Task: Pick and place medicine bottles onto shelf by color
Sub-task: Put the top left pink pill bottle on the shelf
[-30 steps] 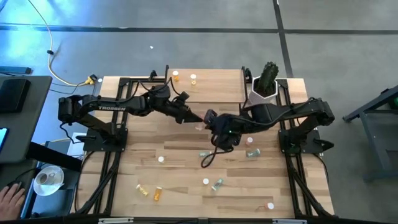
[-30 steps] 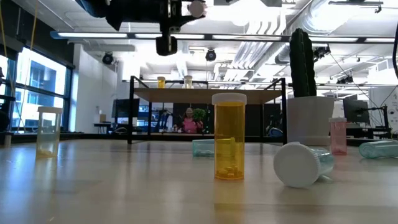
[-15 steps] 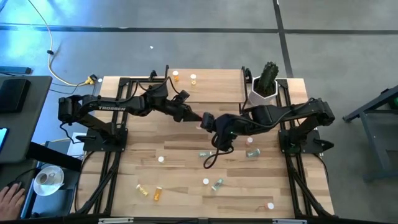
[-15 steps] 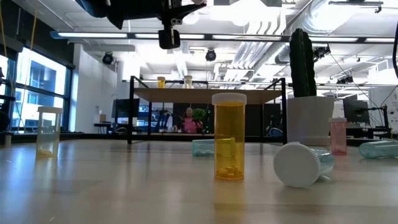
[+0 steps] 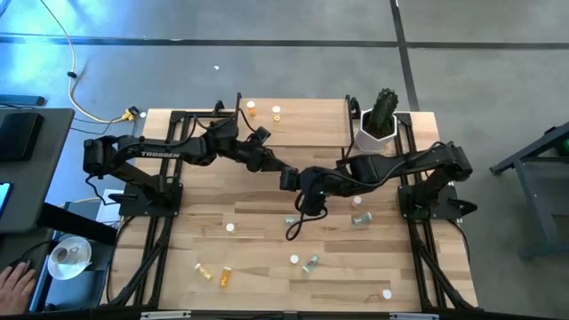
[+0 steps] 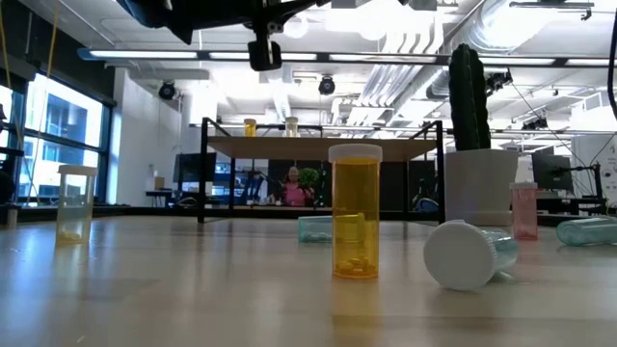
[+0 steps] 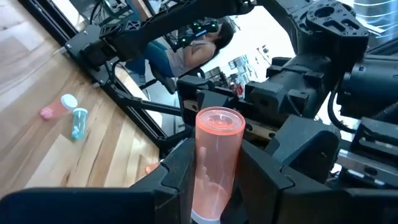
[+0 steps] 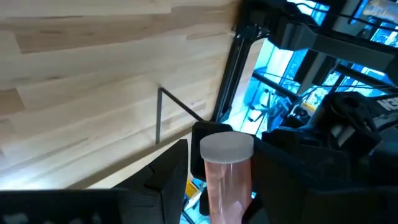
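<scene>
Mid-air meet over table centre, just in front of the shelf (image 5: 307, 124). L gripper (image 5: 277, 169) pinching a pink bottle (image 7: 217, 155), fingers (image 7: 180, 168) tight on its sides, white cap end nearest the L wrist. R gripper (image 5: 292, 178) nose-to-nose w/ it, fingers spread either side of the same bottle, a sliver of gap showing on one side. Shelf holds two bottles, an orange one (image 5: 252, 108) & a pale one (image 5: 276, 113), at its L end. Loose bottles scattered on the tabletop (image 5: 258, 240); orange one (image 6: 356, 212) upright near the low cam.
</scene>
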You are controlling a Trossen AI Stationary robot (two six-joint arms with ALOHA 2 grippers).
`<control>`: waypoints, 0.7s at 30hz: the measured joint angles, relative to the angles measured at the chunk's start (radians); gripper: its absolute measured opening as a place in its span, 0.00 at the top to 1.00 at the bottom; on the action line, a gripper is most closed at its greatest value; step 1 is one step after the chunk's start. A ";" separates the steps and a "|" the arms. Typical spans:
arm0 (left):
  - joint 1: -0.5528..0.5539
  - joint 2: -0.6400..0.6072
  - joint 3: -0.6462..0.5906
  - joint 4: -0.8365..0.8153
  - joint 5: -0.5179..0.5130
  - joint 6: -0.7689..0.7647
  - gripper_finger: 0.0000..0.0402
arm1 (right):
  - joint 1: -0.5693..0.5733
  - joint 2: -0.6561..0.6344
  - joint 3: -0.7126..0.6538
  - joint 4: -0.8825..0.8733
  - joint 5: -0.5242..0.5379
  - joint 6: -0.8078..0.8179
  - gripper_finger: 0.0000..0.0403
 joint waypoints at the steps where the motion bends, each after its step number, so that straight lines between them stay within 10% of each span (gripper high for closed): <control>1: 0.000 0.000 0.000 -0.001 0.000 0.004 0.77 | 0.000 0.003 0.000 0.001 0.004 0.001 0.60; 21: 0.000 0.000 0.000 -0.003 0.001 0.007 0.77 | -0.006 0.005 0.000 0.024 0.012 0.000 0.77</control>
